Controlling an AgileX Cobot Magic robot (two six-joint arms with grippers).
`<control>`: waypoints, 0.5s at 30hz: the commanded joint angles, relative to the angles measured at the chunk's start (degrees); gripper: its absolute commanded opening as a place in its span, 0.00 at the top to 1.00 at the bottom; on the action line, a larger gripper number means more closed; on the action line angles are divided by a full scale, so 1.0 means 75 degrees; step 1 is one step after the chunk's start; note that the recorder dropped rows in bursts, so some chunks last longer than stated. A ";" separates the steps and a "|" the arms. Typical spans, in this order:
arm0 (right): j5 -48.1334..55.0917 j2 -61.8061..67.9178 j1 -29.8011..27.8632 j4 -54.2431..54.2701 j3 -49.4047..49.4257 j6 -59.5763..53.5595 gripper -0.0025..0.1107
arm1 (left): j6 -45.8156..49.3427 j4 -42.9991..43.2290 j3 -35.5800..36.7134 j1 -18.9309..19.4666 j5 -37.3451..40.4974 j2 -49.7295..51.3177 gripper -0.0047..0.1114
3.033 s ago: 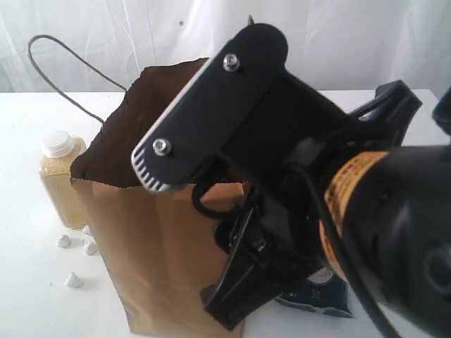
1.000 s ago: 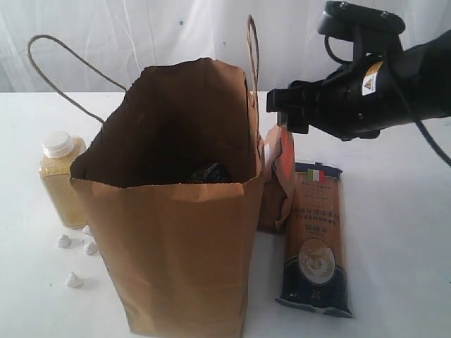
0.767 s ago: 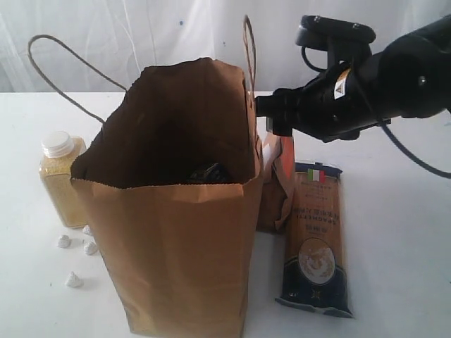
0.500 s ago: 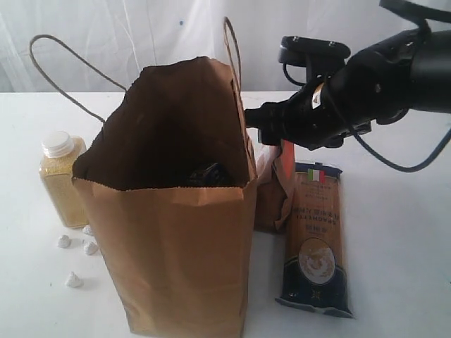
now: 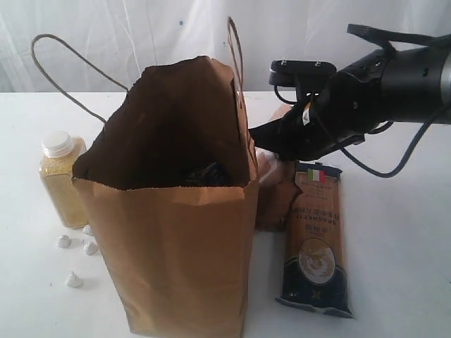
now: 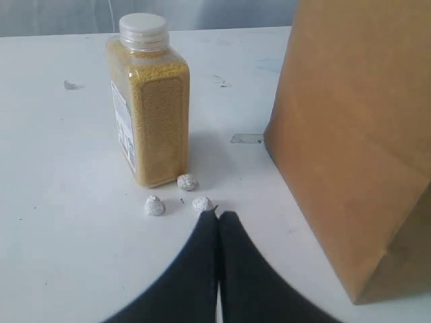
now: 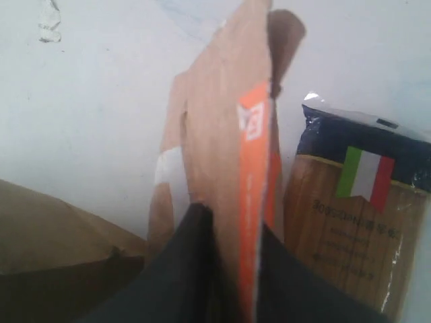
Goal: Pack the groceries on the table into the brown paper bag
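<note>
The brown paper bag (image 5: 176, 239) stands open on the table (image 5: 402, 246), with a dark item (image 5: 208, 172) inside it. Just right of the bag stands the brown orange-labelled pouch (image 5: 275, 190). My right gripper (image 5: 271, 141) is shut on the pouch's top edge. In the right wrist view the pouch (image 7: 225, 134) sits squeezed between both fingers (image 7: 192, 256) of that gripper (image 7: 236, 222). The dark-blue spaghetti packet (image 5: 315, 239) lies flat beside the pouch. The yellow-grain bottle (image 6: 151, 114) stands left of the bag. Ahead of it, my left gripper (image 6: 217, 215) is shut and empty.
Small silver foil-wrapped pieces (image 6: 155, 205) lie on the table by the bottle's base, beyond and well below the left fingertips. The bag's cord handles (image 5: 236, 56) stick up above its rim. A white curtain hangs behind the table.
My right gripper has come down and forward onto the pouch and closed on its top edge. The bag's right handle shifted slightly left. The left gripper stayed put.
</note>
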 commanded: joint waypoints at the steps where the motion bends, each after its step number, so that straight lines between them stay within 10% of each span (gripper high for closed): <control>1: 0.0271 -0.0686 -0.0055 -0.0515 -0.0003 -0.0085 0.98 | 0.0000 -0.0064 0.0036 0.0011 0.0030 -0.0033 0.96; 15: 0.2198 -0.4362 0.0012 -0.0794 -0.0003 -0.1136 0.98 | 0.0000 -0.0064 0.0036 0.0011 0.0030 -0.0033 0.96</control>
